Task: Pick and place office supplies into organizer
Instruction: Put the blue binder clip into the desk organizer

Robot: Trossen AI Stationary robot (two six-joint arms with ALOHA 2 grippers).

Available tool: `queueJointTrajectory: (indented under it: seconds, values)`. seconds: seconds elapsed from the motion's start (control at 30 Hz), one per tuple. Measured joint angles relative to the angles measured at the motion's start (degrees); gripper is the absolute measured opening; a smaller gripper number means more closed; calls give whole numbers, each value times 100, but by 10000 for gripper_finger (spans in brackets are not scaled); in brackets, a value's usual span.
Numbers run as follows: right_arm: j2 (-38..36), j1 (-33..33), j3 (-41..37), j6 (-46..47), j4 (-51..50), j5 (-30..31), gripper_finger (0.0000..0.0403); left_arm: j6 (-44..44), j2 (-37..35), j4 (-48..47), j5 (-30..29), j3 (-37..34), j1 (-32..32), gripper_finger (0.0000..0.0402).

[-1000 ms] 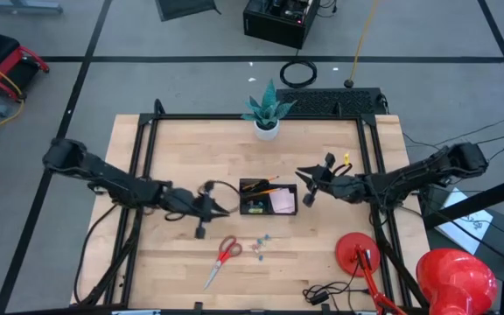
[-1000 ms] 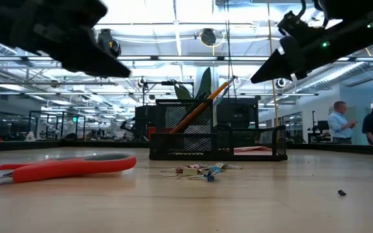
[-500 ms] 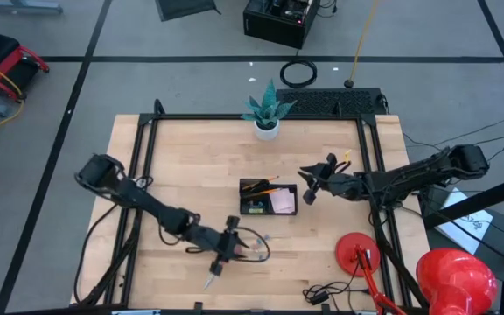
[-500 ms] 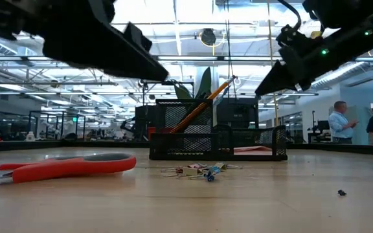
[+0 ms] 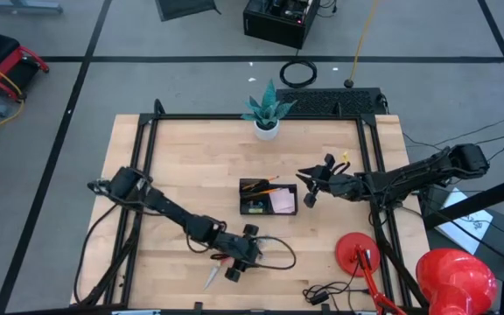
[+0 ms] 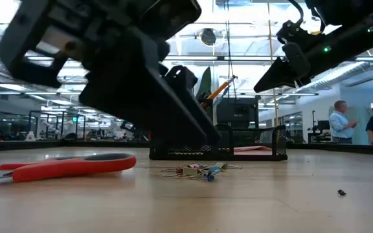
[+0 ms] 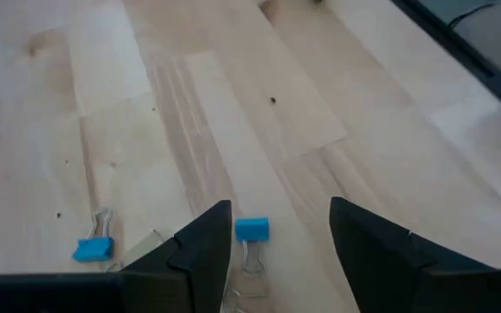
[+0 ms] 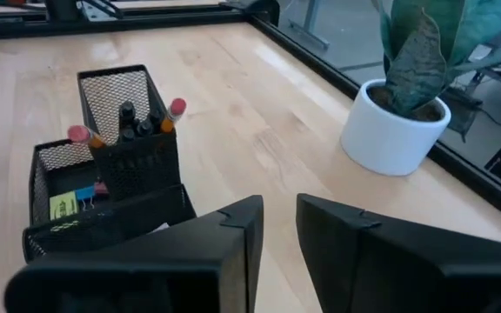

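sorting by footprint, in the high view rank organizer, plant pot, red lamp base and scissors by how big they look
1. organizer
2. red lamp base, close to the organizer in area, so the top two are unsure
3. plant pot, counting only the white pot, not the leaves
Scissors: mostly hidden under the left arm, so unranked.

Table (image 5: 199, 166) is pale butcher-block wood, smooth with a slight sheen. The organizer (image 8: 116, 165) is black wire mesh, matt metal by the look. Scissors (image 6: 63, 166) have glossy red plastic handles. Clips (image 7: 252, 229) are blue-painted with bare wire loops. Plant pot (image 8: 394, 130) looks smooth, white, matt.
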Motion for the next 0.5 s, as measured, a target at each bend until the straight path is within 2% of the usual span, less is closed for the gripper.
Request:
queueJointTrajectory:
  seconds: [0.2, 0.5]
  values:
    - [0, 2, 2, -111, 63, 2, 66, -152, 2, -179, 398, 112, 193, 186]
    - [0, 2, 2, -109, 47, -5, 66, -52, 362, 13, 438, 92, 245, 177]
